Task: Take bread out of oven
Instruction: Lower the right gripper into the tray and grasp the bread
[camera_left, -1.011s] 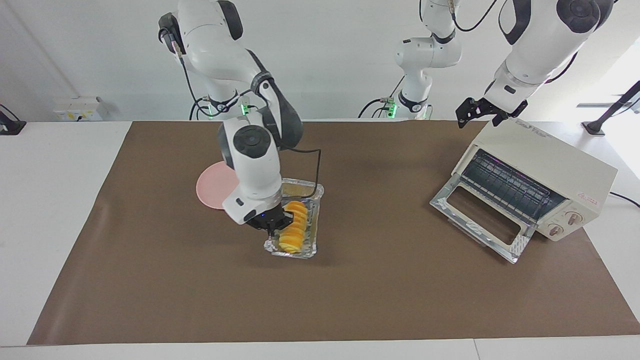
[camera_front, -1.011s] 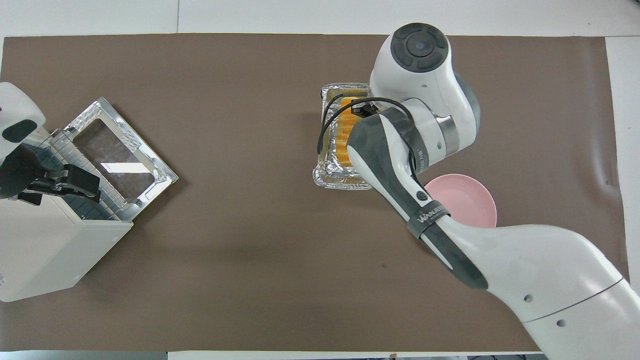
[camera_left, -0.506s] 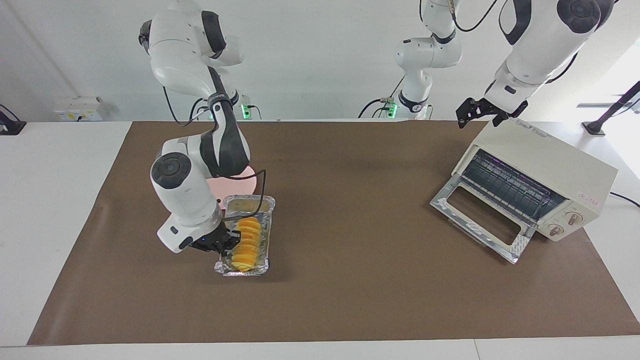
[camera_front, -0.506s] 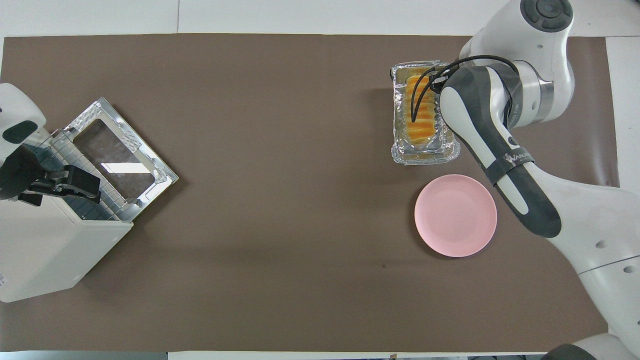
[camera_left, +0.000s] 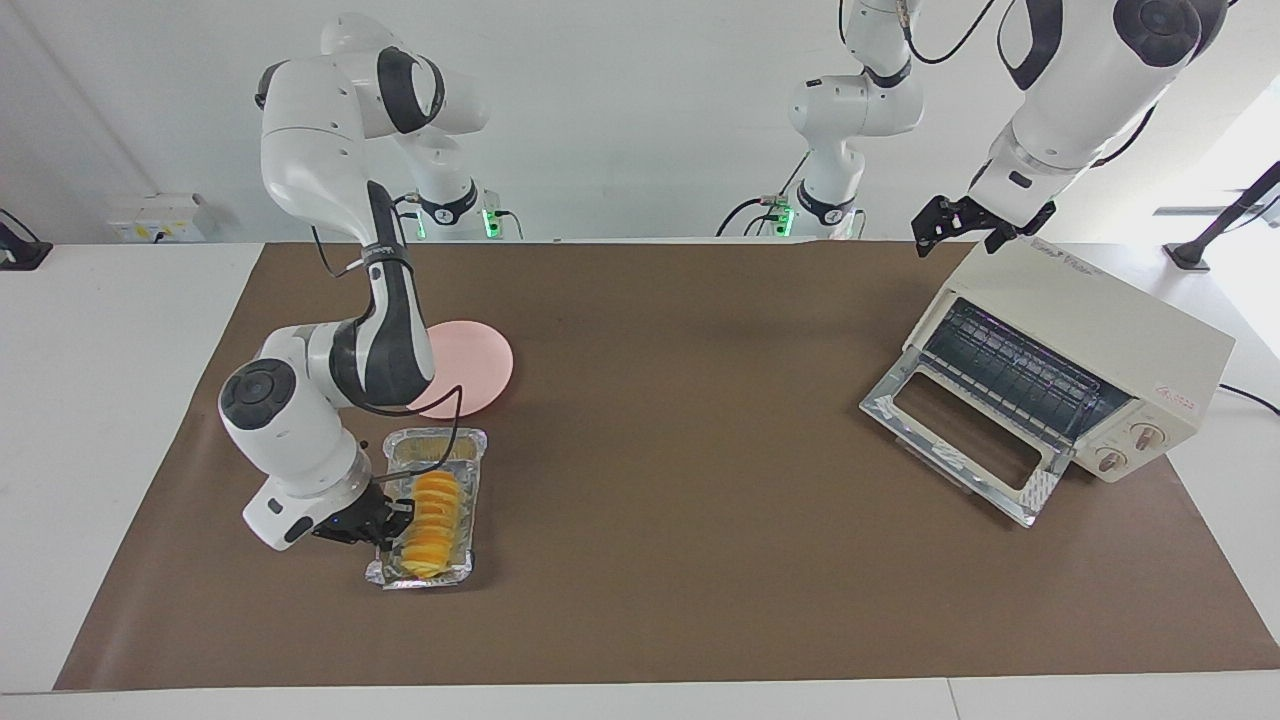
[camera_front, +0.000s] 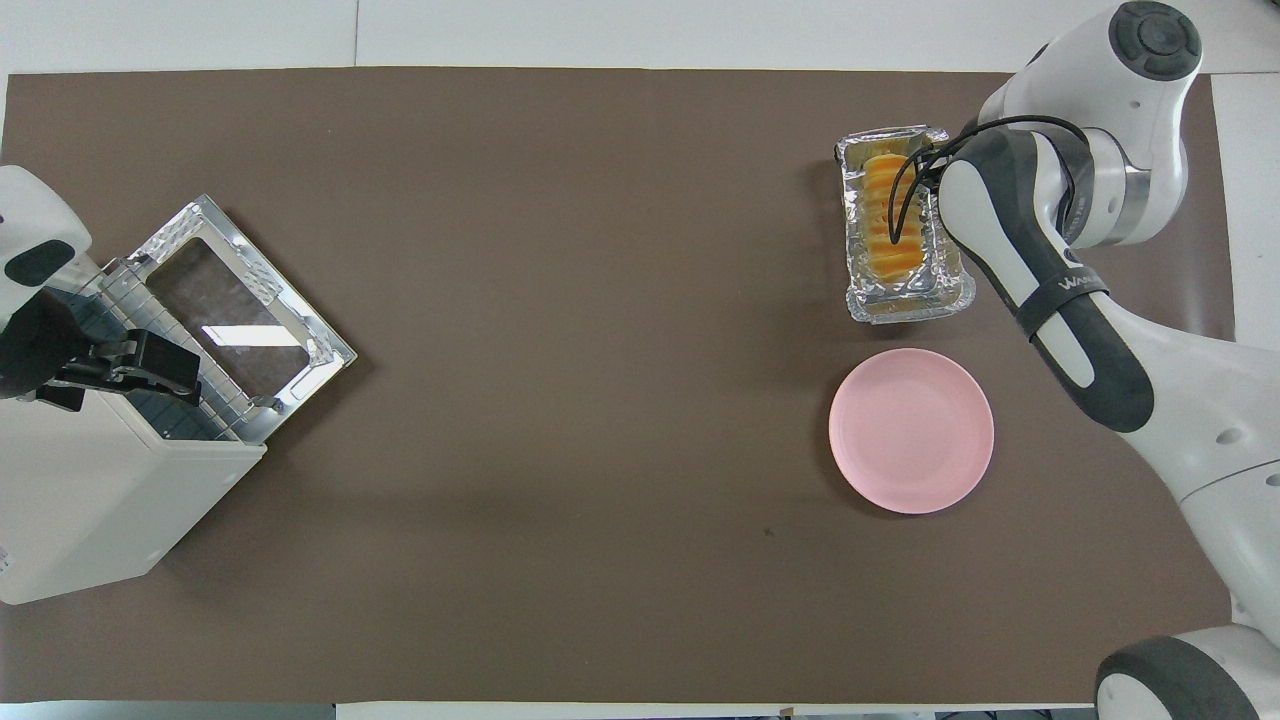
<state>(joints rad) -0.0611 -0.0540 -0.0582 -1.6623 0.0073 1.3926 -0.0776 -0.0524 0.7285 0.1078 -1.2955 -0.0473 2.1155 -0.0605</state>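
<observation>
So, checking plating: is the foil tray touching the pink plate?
Apart. The overhead view shows brown mat between the foil tray and the pink plate.

I am looking into a robotics lab set up as a mock kitchen bench, not a real kitchen. My two white arms are bolted at the edge of a plain white table with green status lights at their bases, by the bare white wall. A brown paper mat covers the worktop in place of a counter surface. The kitchen props are few: a cream toaster oven, a pink plate and a foil tray. A socket box sits by the wall, and loose cables run along it
</observation>
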